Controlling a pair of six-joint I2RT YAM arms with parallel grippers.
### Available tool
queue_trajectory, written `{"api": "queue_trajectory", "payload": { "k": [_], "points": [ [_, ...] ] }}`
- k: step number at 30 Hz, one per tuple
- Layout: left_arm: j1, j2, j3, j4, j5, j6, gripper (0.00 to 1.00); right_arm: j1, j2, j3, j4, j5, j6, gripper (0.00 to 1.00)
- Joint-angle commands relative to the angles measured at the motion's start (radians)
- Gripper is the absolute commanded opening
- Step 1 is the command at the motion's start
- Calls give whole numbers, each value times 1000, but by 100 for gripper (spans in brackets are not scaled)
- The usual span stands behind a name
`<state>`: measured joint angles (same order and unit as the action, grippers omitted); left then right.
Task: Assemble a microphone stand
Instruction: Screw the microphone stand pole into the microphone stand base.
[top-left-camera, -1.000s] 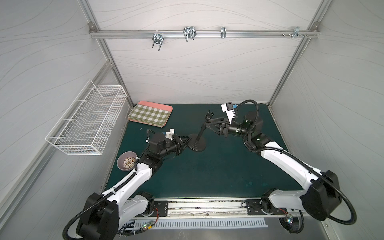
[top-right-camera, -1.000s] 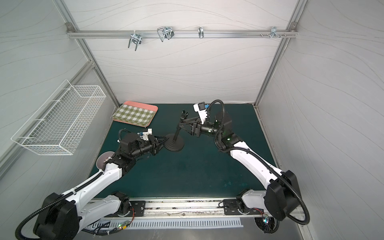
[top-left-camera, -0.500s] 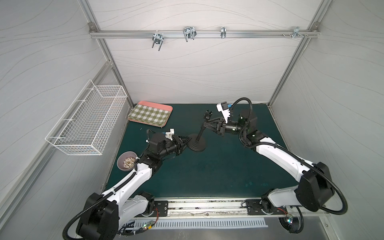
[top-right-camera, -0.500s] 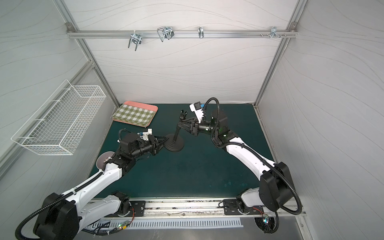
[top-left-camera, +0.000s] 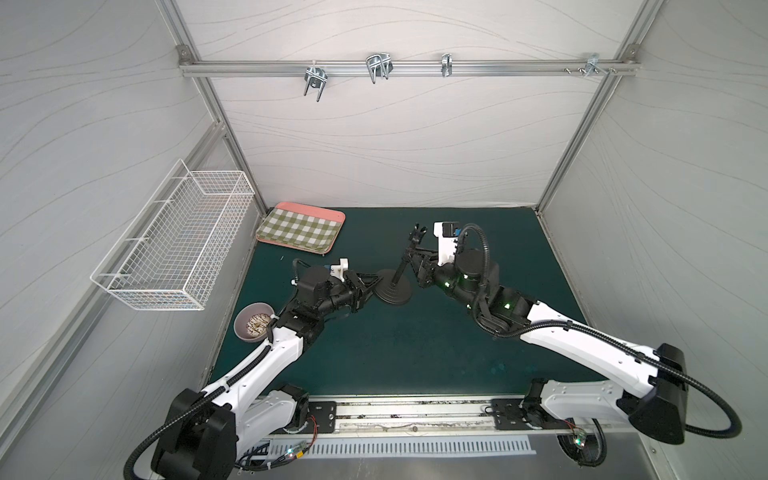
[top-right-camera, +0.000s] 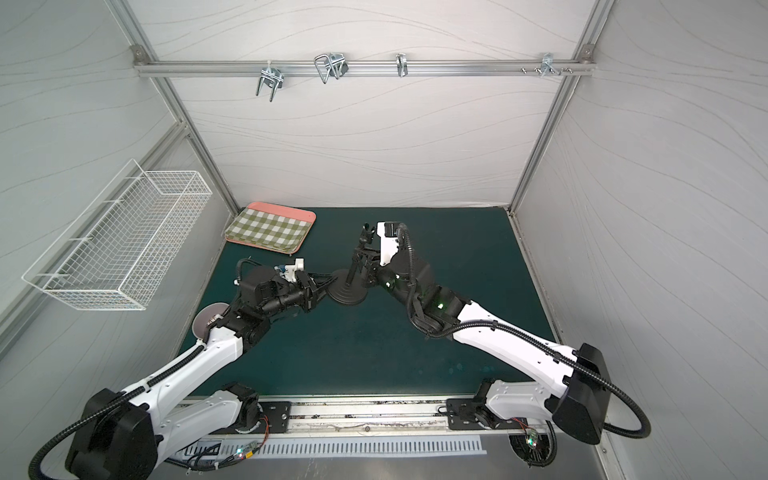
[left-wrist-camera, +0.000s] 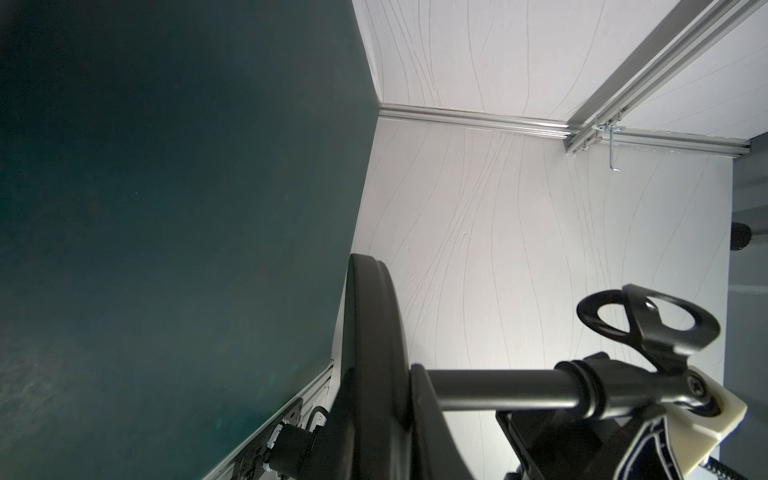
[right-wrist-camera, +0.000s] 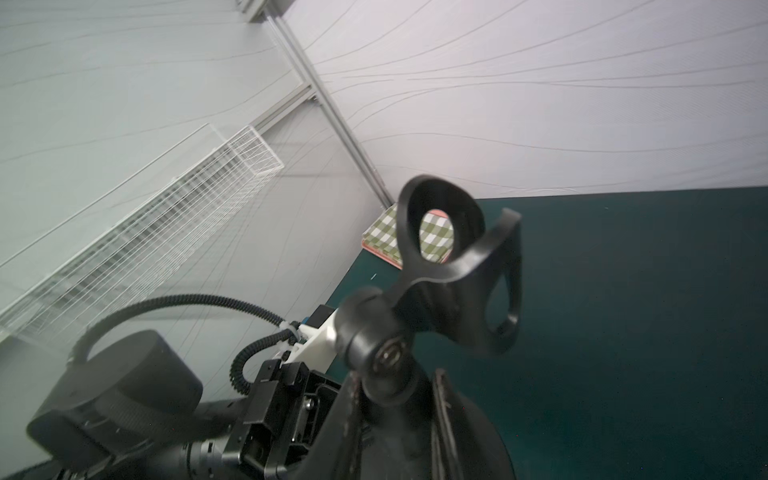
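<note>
The stand (top-left-camera: 398, 277) is on the worktop (top-left-camera: 415, 349), near the middle in both top views. The left end effector (top-left-camera: 369, 286) pinches the base (top-left-camera: 392, 294) rim from the left. The right end effector (top-left-camera: 412, 266) squeezes the rod (top-left-camera: 402, 272) from the right.

The worktop (top-left-camera: 374, 357) is dark teal-green. At its eleven o'clock lies a tray (top-left-camera: 300, 227) in olive-and-white check with a salmon-pink rim, and at nine o'clock a mauve-grey bowl (top-left-camera: 242, 333). The microphone stand (top-left-camera: 392, 293) is matte black, the wire basket (top-left-camera: 174, 245) white, and the walls (top-left-camera: 395, 137) white with thin grey wavy lines.
</note>
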<state>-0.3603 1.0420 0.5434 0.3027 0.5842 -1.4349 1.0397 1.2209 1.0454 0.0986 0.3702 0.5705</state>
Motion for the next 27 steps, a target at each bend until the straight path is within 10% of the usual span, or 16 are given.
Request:
{"api": "queue_trajectory", "payload": {
  "k": [1, 10, 20, 27],
  "points": [
    [1, -19, 49, 136, 6, -25, 0, 104, 38, 49, -91, 336, 112, 18],
    [1, -16, 50, 136, 3, -23, 0, 135, 28, 78, -144, 368, 89, 58],
    [1, -16, 49, 146, 7, -31, 0, -298, -101, -161, 176, -663, -69, 65],
    [1, -23, 50, 138, 7, -28, 0, -420, 2, -107, 304, -1061, -94, 58]
  ]
}}
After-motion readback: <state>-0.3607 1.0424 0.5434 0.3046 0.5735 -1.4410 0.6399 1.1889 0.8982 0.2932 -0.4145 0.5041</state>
